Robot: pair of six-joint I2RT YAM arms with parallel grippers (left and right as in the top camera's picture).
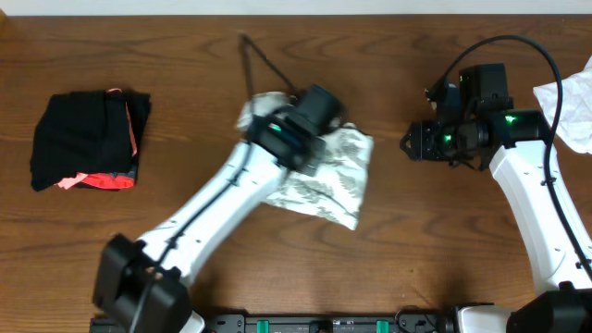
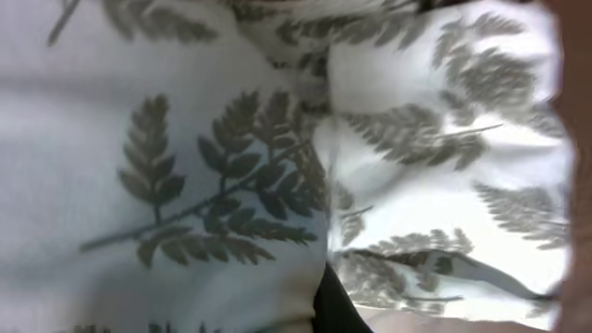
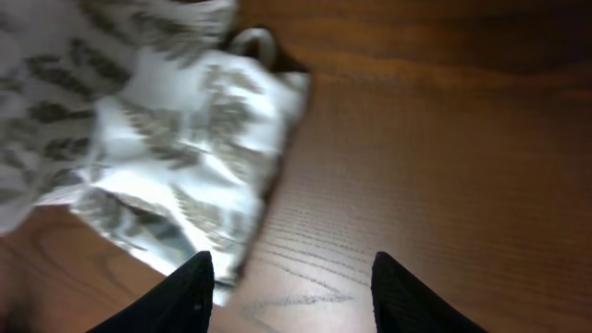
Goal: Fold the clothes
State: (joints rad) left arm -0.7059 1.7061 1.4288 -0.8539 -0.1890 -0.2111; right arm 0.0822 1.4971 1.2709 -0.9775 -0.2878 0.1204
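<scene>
Right now you're still spreading the dress out, by the look of it. The dress (image 1: 338,180) lies mid-surface as a compact, layered packet rather than spread out. Its outline is ragged, though, and one corner juts toward the near edge. Your left arm (image 1: 222,203) reaches across from the near left, with its wrist raised over the far-left part of the dress. The left fingers (image 2: 338,307) are clenched. Only a dark sliver of them shows against the fern print, so you cannot tell whether cloth is pinched between them or not. The right fingers (image 3: 194,296) stand apart with nothing between them, well above bare wood just right of the dress, whose hem appears just beside one fingertip.

For the next move, as I judge it, first settle whether the left is holding a layer. If it is, carry the layer over, lay it flat and let go. If not, keep clear so the top layer doesn't drag. The right could then slide in at the right hem to square that side; cloth this thin calls for a low, flat approach.

As for room, the surface (image 1: 444,250) is bare to the right of the dress and on the side nearer you. The black bundle (image 1: 88,139) sits well left of the dress, and a white cloth (image 1: 575,106) lies well right of it at the surface's edge. Both look clear of any fold. Beyond the dress it is tighter, with the far edge near.
</scene>
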